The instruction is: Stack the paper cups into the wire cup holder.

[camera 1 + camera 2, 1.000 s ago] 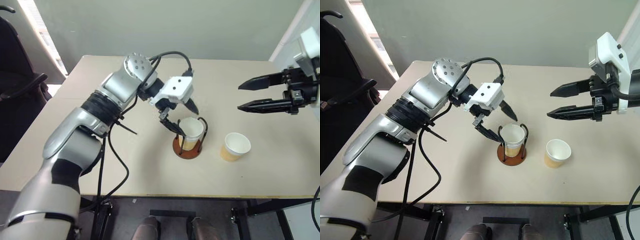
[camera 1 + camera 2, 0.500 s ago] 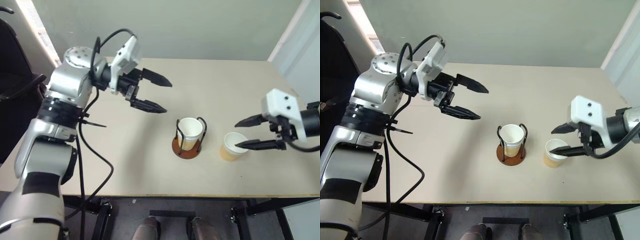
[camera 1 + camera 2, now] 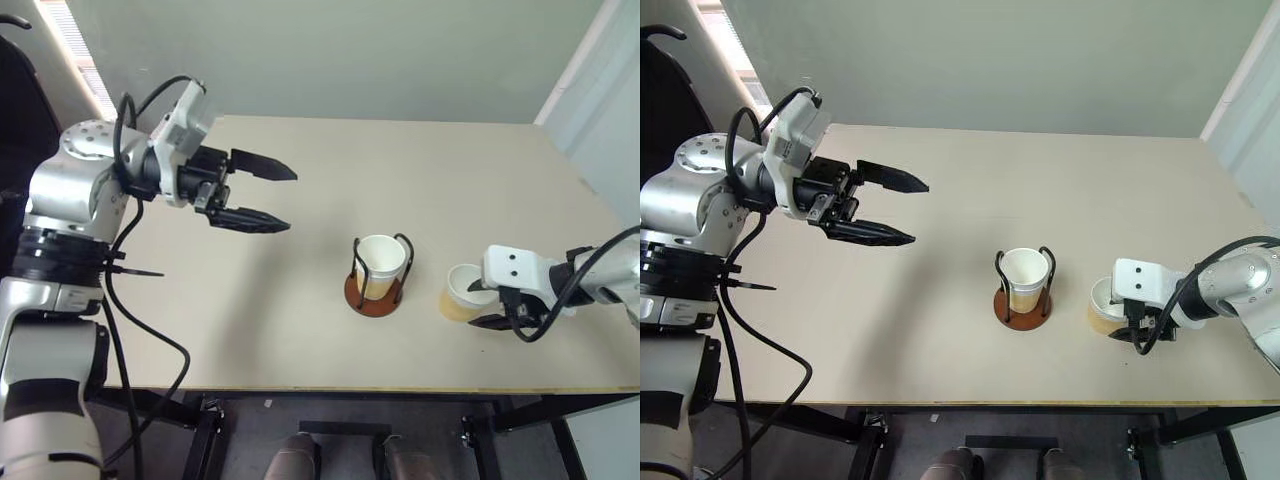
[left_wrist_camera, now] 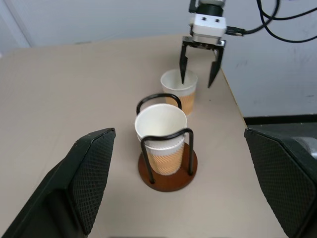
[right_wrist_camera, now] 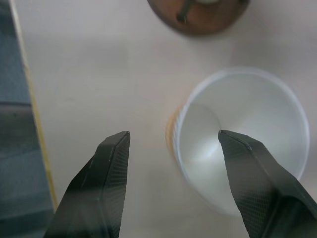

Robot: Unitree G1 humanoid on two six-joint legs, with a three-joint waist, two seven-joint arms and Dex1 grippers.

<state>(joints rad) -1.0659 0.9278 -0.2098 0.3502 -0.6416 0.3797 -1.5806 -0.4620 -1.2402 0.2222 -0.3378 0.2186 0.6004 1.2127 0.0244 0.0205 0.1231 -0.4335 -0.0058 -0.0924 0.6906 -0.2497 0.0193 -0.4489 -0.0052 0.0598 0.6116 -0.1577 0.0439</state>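
Observation:
The wire cup holder (image 3: 372,300) stands mid-table with a paper cup (image 3: 381,256) upright inside its black loops; in the left wrist view a second white rim (image 4: 159,147) seems to sit just under the top one. To its right a loose paper cup (image 3: 460,291) stands upright on the table. My right gripper (image 3: 478,306) is open and straddles that cup's near wall, with one finger (image 5: 247,173) inside the cup and the other finger (image 5: 111,173) outside. My left gripper (image 3: 291,200) hangs open and empty, high over the table and well left of the holder.
The beige table (image 3: 300,330) has its front edge close to the loose cup. A black chair (image 3: 18,95) stands off the table's left side. A pale wall or panel (image 3: 600,90) rises past the right edge.
My left gripper has pulled up and away to the left from the holder. My right gripper has come down onto the loose cup, with one finger now inside it.

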